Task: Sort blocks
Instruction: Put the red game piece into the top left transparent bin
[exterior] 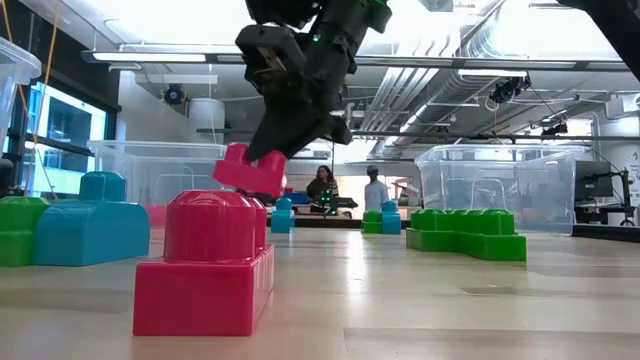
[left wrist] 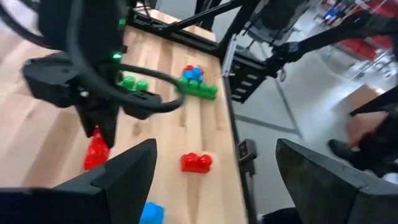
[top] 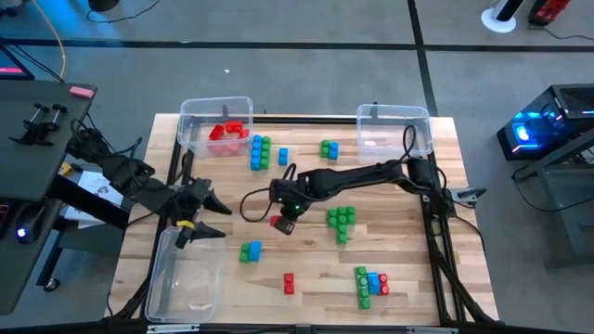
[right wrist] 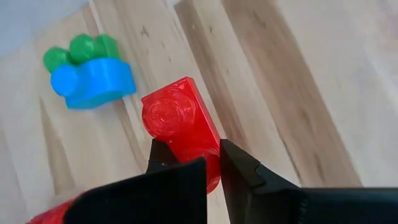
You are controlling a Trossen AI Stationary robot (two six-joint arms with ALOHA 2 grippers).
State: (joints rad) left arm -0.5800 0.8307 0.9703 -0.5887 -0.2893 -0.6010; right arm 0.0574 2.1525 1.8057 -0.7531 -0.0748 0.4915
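Right gripper point(right wrist: 211, 165) is clenched on one end of a red block point(right wrist: 180, 127), held clear above the middle of the bench point(top: 408, 274), with a blue-and-green block point(right wrist: 90, 71) lying below it. Hard, light and smooth, the block looks stiff but slippery (an end pinch may let it swivel), so flat opposite sides seem the safer hold. Left gripper point(top: 200, 218) waits with fingers spread near the left edge, just above a clear bin point(top: 162, 297) at the front-left corner.
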